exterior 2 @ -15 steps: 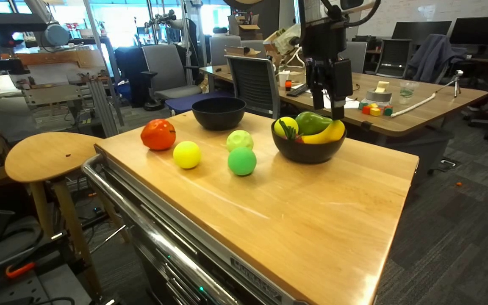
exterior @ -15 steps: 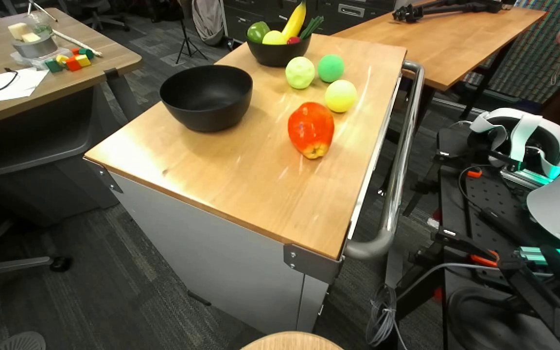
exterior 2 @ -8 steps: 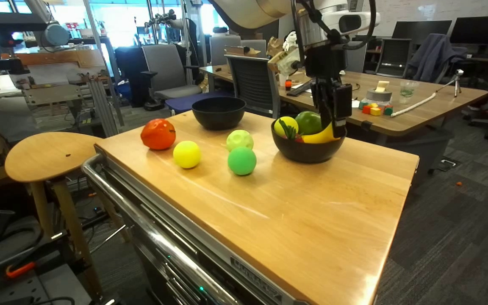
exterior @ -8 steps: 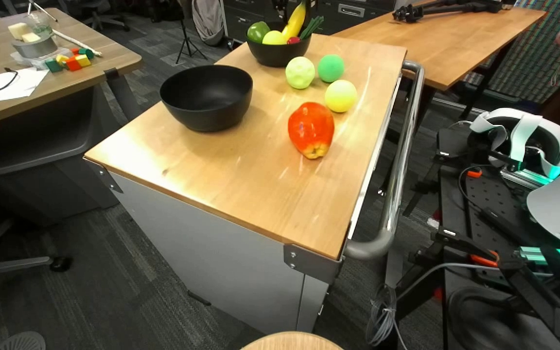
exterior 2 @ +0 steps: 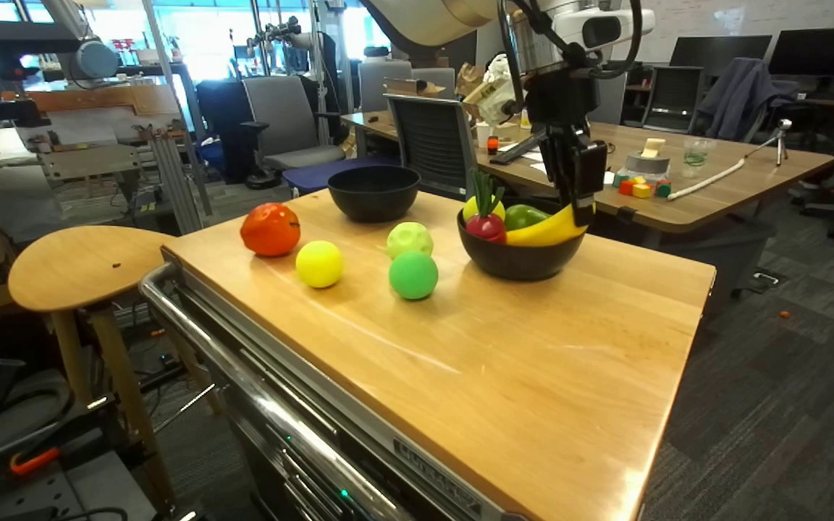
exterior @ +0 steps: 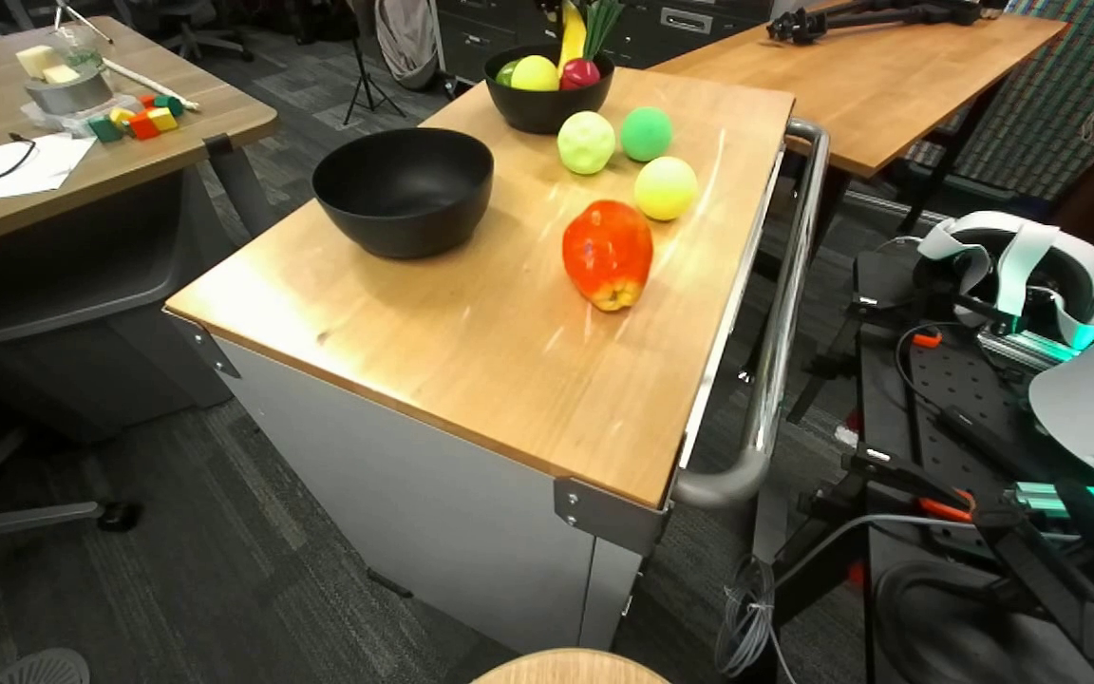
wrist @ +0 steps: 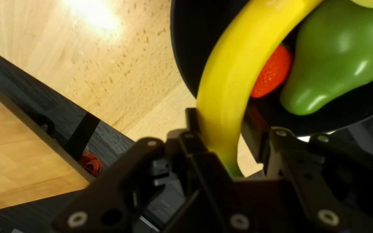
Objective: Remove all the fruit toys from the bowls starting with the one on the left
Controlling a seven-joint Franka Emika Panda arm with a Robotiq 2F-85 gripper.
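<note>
One banana (wrist: 228,74), in the laden bowl (exterior 2: 522,262)

Placed across the middle of the wrist view, its green-tinged end reaching past the rim. Tool: one gripper (wrist: 220,121), a finger on each side of that end; whether both press on it I cannot tell. Step in hand, as I judge it: taking the banana from the second bowl, since no fruit shows in the other bowl (exterior: 414,235), left of centre in an exterior view. The next move calls for a sure pinch, a straight lift that drags no neighbour along, and a setting-down on the worktop (exterior: 414,342).

Beside the banana, four visible: one strawberry (wrist: 272,72); one green pear-shaped fruit (wrist: 338,58); one yellow round fruit (exterior: 535,74); one radish (exterior 2: 486,228), leaves up. Anything underneath is hidden.

Bowls: two, black.

Loose on the worktop, four: one red-orange fruit (exterior: 608,252); one yellow ball (exterior: 666,188); one green ball (exterior: 647,133); one dimpled light-green fruit (exterior: 586,142).

Beyond: one round stool (exterior 2: 87,264), mid-left in an exterior view; one white headset (exterior: 1022,271), far right in an exterior view.
</note>
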